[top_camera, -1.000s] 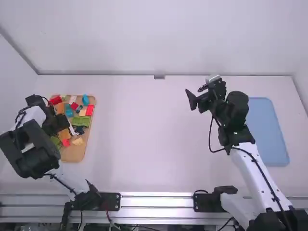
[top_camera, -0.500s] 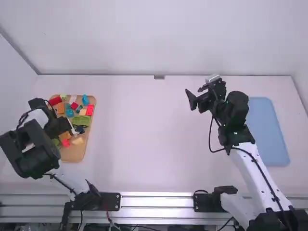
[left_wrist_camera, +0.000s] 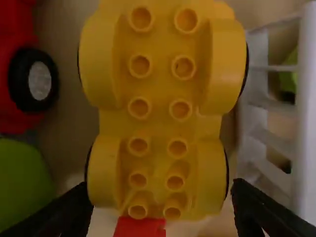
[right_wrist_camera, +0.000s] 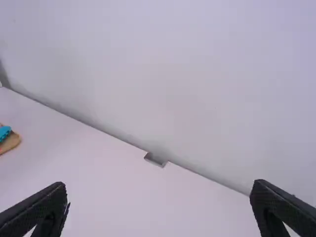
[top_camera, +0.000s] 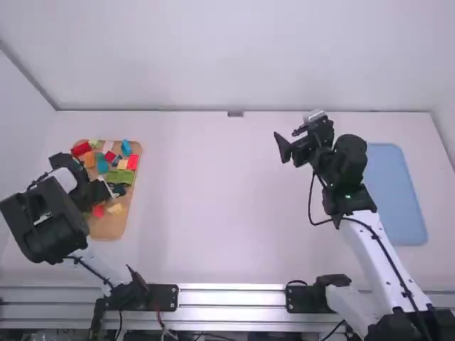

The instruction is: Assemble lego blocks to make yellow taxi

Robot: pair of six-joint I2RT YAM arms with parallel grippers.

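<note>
While the yellow, wheeled plastic chassis (left_wrist_camera: 160, 89) lies near the left edge of the tan tray (top_camera: 106, 228), fetching it seems the step, needing the left pincer (left_wrist_camera: 162, 188), spread like the right pincer (right_wrist_camera: 159, 186), to close squarely on its sides.

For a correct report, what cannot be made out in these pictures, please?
High view: yellow base, seemingly hidden beneath the left arm.
Left wrist view: wheels, mostly behind yellow fenders.
Left wrist view: red block, cut by bottom edge.
Right wrist view: blue block, cut by left edge.
</note>
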